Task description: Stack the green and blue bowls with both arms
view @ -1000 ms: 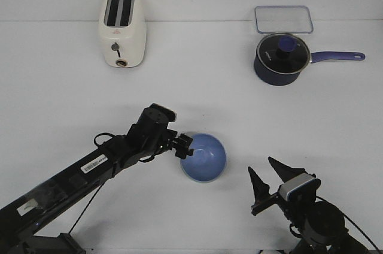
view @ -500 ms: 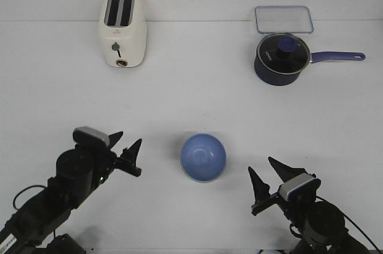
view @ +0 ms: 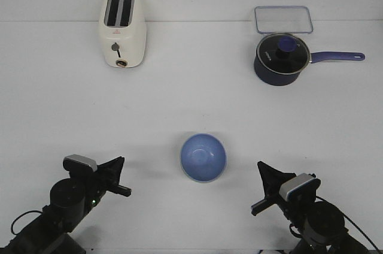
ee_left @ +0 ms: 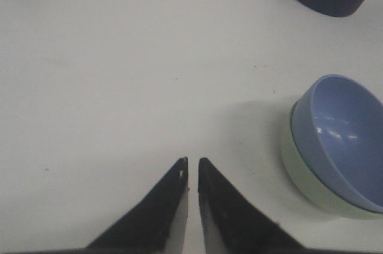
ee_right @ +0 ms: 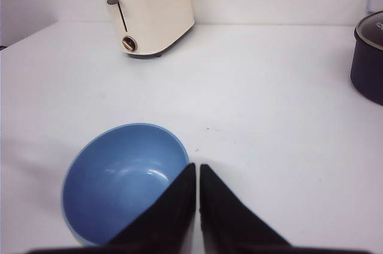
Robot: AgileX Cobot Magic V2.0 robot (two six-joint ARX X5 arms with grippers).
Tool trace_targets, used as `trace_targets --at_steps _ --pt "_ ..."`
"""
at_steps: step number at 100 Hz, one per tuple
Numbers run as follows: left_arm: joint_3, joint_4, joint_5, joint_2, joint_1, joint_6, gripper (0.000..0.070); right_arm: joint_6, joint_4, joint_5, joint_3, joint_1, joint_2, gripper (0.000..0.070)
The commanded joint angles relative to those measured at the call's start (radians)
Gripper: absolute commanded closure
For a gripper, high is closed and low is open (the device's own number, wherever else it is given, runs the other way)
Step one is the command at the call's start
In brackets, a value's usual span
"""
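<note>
Sitting nested on the white desk (view: pixel 191 98): periwinkle blue matte bowl (view: pixel 203 156) inside pale sage green bowl (ee_left: pixel 311 188). Idling alongside, pinched closed and empty: left gripper (view: pixel 118 176), right gripper (view: pixel 263 188).

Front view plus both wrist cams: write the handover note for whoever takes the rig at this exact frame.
Left gripper: shut, empty, near the table's front left, apart from the bowls.
Right gripper: shut, empty, front right, also clear of them.
Blue bowl: nested upright inside the green bowl, mid-table between the arms; the green rim shows only in the left wrist view.
Toaster, saucepan and clear lid sit at the back.
Done: the stack appears complete, nothing held.
Left: probably nothing beyond confirming the stack sits level.
</note>
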Motion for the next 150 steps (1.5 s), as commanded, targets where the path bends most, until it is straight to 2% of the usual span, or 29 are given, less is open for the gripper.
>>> trace_targets --at_steps 1,52,55,59,63,70,87,96,106,125,150 --pt "0.012 0.017 -0.003 -0.003 -0.005 0.010 0.0685 0.011 0.018 0.000 0.006 0.008 0.002 0.0691" --pt "0.012 0.037 -0.003 -0.024 -0.004 0.018 0.0685 0.011 0.018 0.000 0.006 0.008 0.002 0.0691" --pt "0.012 0.039 -0.005 -0.040 0.005 0.039 0.0685 0.011 0.018 0.000 0.006 0.008 0.002 0.0691" --pt "0.011 0.040 -0.002 -0.060 0.030 0.131 0.0685 0.011 0.018 0.000 0.006 0.008 0.002 0.0691" --pt "0.004 0.040 0.024 -0.085 0.064 0.200 0.0685 0.011 0.018 0.000 0.006 0.008 0.002 0.0691" --pt "-0.033 0.053 0.079 -0.137 0.154 0.277 0.0685 0.011 0.018 0.000 0.006 0.008 0.002 0.0691" --pt "-0.244 0.177 0.089 -0.301 0.432 0.382 0.0685 0.011 0.018 0.000 0.006 0.008 0.002 0.0691" --pt "-0.359 0.239 0.090 -0.389 0.544 0.383 0.0685 0.011 0.018 0.000 0.006 0.008 0.002 0.0691" --pt "-0.456 0.288 0.090 -0.458 0.607 0.374 0.0685 0.011 0.018 0.000 0.006 0.008 0.002 0.0691" --pt "-0.544 0.327 0.090 -0.501 0.636 0.380 0.0685 0.011 0.018 0.000 0.006 0.008 0.002 0.0691" --pt "-0.543 0.326 0.091 -0.501 0.637 0.377 0.0685 0.011 0.018 0.000 0.006 0.008 0.002 0.0691"
